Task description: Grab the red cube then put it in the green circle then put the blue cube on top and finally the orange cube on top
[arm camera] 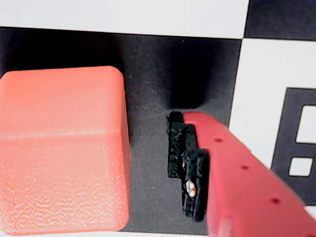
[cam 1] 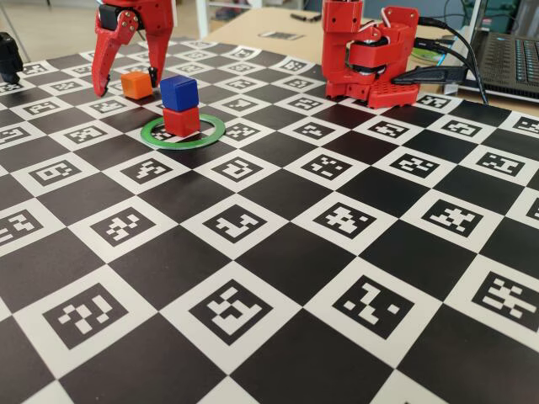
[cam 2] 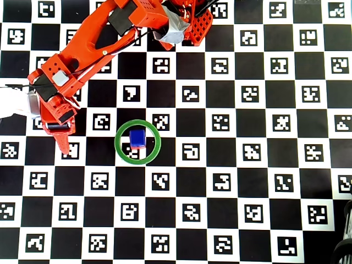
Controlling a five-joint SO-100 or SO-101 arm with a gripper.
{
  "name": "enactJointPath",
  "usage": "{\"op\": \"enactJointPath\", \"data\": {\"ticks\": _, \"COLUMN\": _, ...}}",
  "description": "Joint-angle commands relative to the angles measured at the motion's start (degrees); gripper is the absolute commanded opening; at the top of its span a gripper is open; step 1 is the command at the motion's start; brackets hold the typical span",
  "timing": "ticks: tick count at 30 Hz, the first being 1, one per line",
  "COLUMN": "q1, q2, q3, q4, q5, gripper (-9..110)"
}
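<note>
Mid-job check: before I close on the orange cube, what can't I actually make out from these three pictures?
- Orange cube: hidden under the arm in the overhead view.
- Red cube: covered by the blue cube in the overhead view.
- Gripper: the wrist view shows one finger; the other is out of frame.
- Green circle and stack: outside the wrist view.

Bright even light, soft shadows; wrist view close-up slightly blurry.
</note>
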Motion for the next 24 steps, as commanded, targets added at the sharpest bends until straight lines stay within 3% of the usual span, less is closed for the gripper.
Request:
{"op": "enactJointPath", "data": {"ticks": 1, "q1": -0.9, "q2": 3.0, "q3": -0.4, "q4": -0.4, "q5": 0.3, "gripper": 31}}
{"op": "enactJointPath", "data": {"ticks": 8, "q1": -0.9, "q2": 3.5, "q3": -0.4, "q4": -1.0, "q5": 0.4, "gripper": 14}}
{"op": "enactJointPath", "data": {"ticks": 24, "q1": -0.8, "q2": 10.1, "q3": -0.6, "q4": 2.4, "q5": 0.6, "gripper": 13}}
